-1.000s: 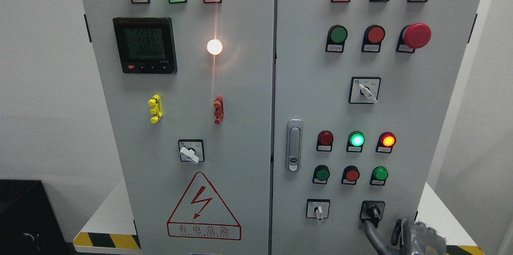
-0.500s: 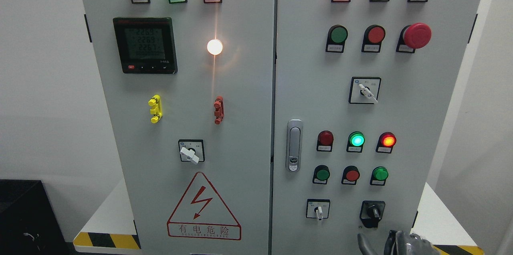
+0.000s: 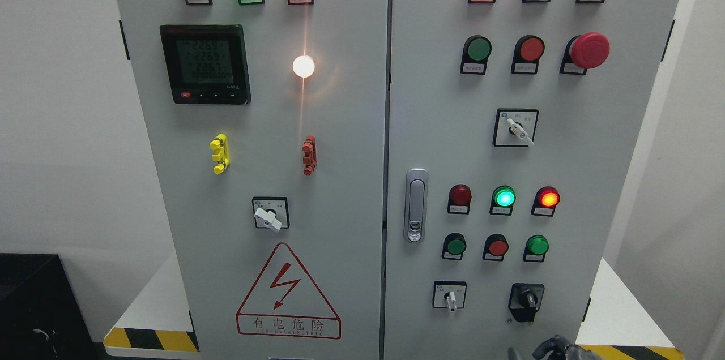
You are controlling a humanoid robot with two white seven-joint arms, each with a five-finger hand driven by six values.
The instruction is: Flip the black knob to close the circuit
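A grey two-door electrical cabinet (image 3: 317, 122) stood against a plain white wall, resting on a white tabletop (image 3: 614, 309) with a yellow-and-black hazard stripe; only the top of the right robot hand (image 3: 558, 347) showed at the bottom edge, too little to tell whether it was open or closed; the black knob (image 3: 527, 299) sat on the right door just above and slightly left of that hand, untouched; a white selector switch (image 3: 450, 296) lay further left; a lit green lamp (image 3: 503, 197) glowed well above.
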